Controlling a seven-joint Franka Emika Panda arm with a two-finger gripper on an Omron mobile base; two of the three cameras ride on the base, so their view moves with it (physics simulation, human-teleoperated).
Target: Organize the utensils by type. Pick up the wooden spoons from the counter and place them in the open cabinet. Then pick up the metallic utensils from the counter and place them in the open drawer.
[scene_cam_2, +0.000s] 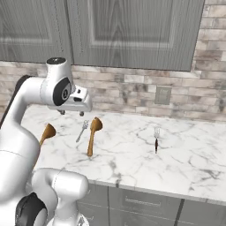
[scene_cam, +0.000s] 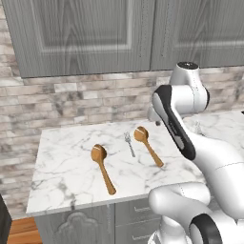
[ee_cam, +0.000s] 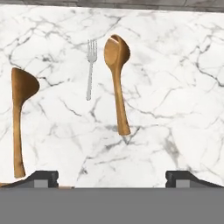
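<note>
Flat, even rendered light, bright, no clear source. Soft faint shadows under the wooden spoons (scene_cam: 102,167) and fork (ee_cam: 90,70) on the marble counter (scene_cam: 62,176). No glare. Textures slightly soft and low-res, brick wall (scene_cam_2: 132,95) a bit blurred. No edge distortion visible.

Right base view: the arm hides the left wooden spoon's (scene_cam_2: 48,131) handle; small dark-handled fork has visible tines.

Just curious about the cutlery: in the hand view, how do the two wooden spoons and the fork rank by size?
1-2. left wooden spoon and right wooden spoon: look alike, so unranked.
3. fork: clearly smallest and thinnest.
</note>
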